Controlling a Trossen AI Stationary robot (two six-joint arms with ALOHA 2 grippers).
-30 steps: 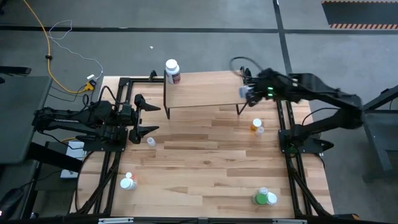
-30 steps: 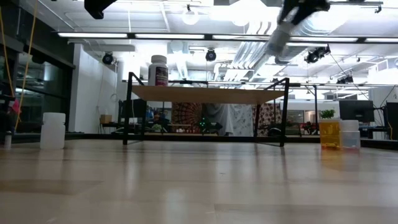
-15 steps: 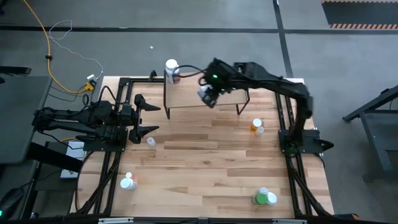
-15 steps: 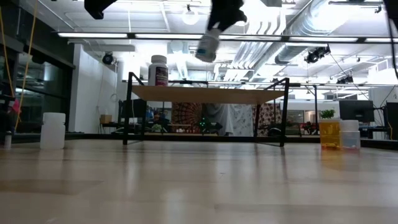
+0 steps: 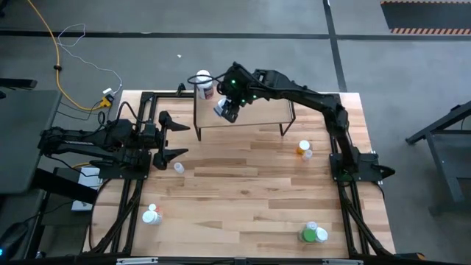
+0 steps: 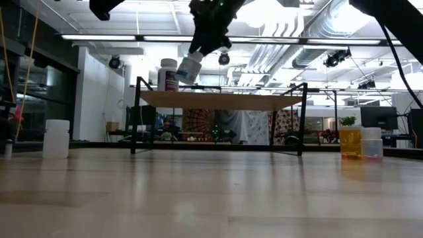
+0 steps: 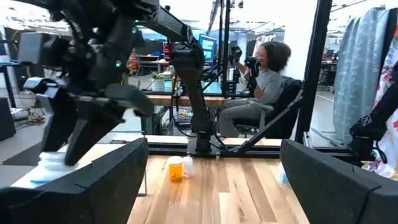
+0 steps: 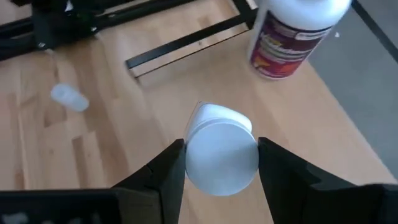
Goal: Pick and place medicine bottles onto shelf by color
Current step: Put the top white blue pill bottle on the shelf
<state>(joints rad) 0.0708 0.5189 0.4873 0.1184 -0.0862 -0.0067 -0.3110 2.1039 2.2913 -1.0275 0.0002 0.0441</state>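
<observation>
We see a butcher-block table (image 5: 243, 199) on grey floor, a yellow cable (image 5: 51, 51) lying off its left far corner. In the low view, a bright open room with ceiling ducts lies beyond; the left wrist view shows a person (image 7: 261, 87) seated behind the table. At left, the left gripper (image 5: 168, 136) waits over the table's left edge, its fingers spread with nothing between them, a small clear bottle (image 5: 177, 168) just beside it and a white-topped bottle (image 5: 151, 216) nearer the front. The shelf (image 5: 243, 110) stands at the far middle, a tall white bottle (image 5: 204, 84) upright on its left end. The right arm reaches across the shelf; the right gripper (image 5: 227, 109) is clamped on a white bottle (image 8: 221, 152), tilted above the shelf just beside the tall one. Right of the shelf sits an orange bottle (image 5: 303, 149), and a green bottle (image 5: 314, 234) near the front right
</observation>
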